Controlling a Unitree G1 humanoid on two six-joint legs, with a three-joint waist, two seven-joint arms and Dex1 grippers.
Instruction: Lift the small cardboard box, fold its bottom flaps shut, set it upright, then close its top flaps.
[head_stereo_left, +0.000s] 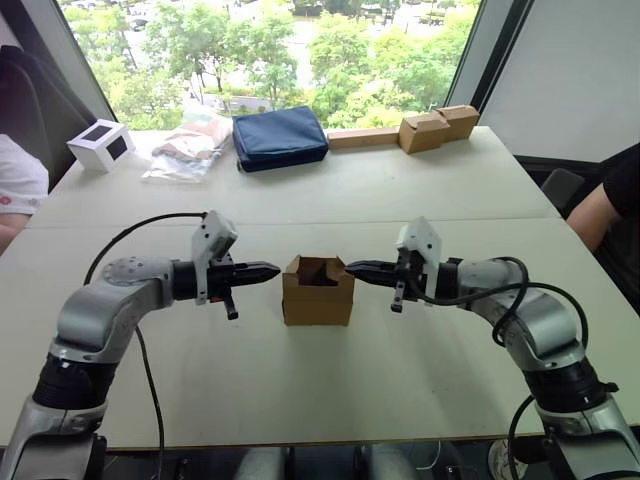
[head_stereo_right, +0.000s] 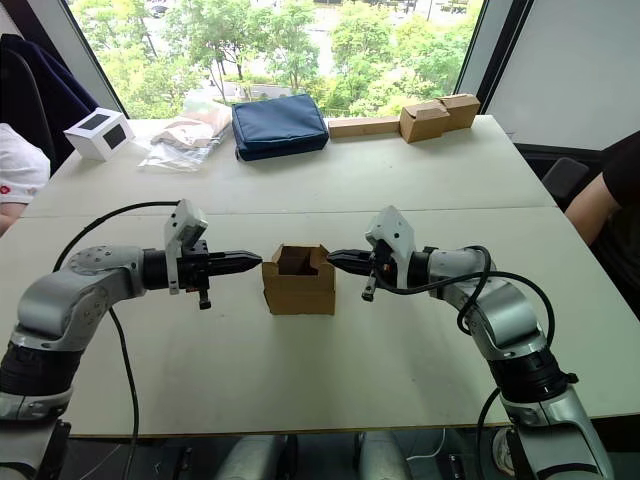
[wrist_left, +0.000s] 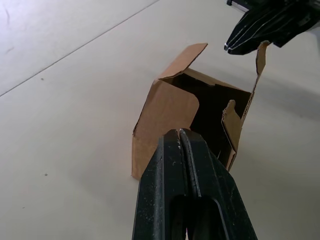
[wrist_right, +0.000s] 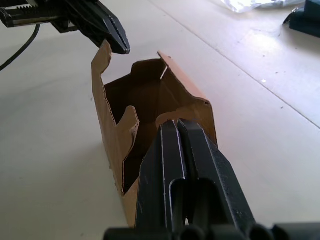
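The left gripper (head_stereo_left: 268, 270) has its two black fingers pressed together into a point and holds nothing; its tip hangs just beside the left upper edge of the small cardboard box (head_stereo_left: 318, 293), and whether it touches the card cannot be told. The right gripper (head_stereo_left: 358, 268) is likewise closed tight and empty, its tip level with the box's right upper edge, very close to the standing flap there. The two tips face each other across the box.

The box stands upright on the white table (head_stereo_left: 330, 400), near the middle, between the two arms. Its top flaps (wrist_left: 186, 59) stand up and its dark inside shows from above.

At the far side of the table lie a navy pouch (head_stereo_left: 279, 137), a clear plastic bag (head_stereo_left: 185, 150), a white cube box with a black panel (head_stereo_left: 101, 144) and a paler tan pair of cardboard boxes (head_stereo_left: 438, 127)
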